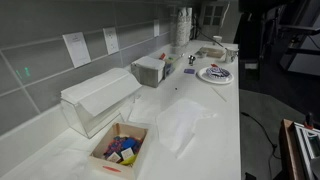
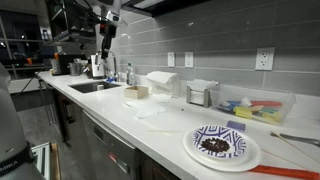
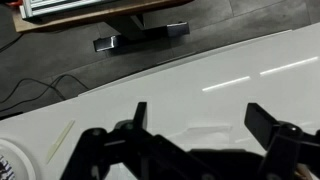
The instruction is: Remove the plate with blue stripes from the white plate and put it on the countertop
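No writing is legible anywhere; the white rectangles on the tiled wall are outlet and switch plates

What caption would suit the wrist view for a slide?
Open gripper poised over the glossy white countertop, dark floor beyond its edge.

the countertop [image 1: 205, 120] carries the white plate [image 2: 189, 147], a clear bin [image 1: 95, 100] and a box [image 1: 108, 163] of coloured pieces.
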Tool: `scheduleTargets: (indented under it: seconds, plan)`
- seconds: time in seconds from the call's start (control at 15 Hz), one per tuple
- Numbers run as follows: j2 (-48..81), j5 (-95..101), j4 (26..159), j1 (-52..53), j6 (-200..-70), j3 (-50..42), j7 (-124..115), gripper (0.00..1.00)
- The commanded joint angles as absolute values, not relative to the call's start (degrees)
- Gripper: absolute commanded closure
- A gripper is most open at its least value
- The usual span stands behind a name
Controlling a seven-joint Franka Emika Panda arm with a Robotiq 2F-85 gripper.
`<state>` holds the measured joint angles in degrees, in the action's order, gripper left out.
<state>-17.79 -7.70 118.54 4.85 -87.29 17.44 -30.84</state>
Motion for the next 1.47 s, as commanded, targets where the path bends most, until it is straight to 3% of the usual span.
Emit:
scheduleTargets:
  seconds: [0.0, 0.67, 1.07, 1.4]
  plan:
    - [-17.6, -7.5, 118.4, 5.8, -87.2, 16.6, -31.1, 0.0]
    - [-17.6, -7.5, 118.4, 5.8, -87.2, 16.6, -31.1, 0.0]
    - [-18.0, -7.0, 118.1, 2.6, -88.5, 11.3, -31.0, 0.0]
    - [-17.8, -7.1, 118.7, -1.0, -97.6, 5.1, -27.1, 0.0]
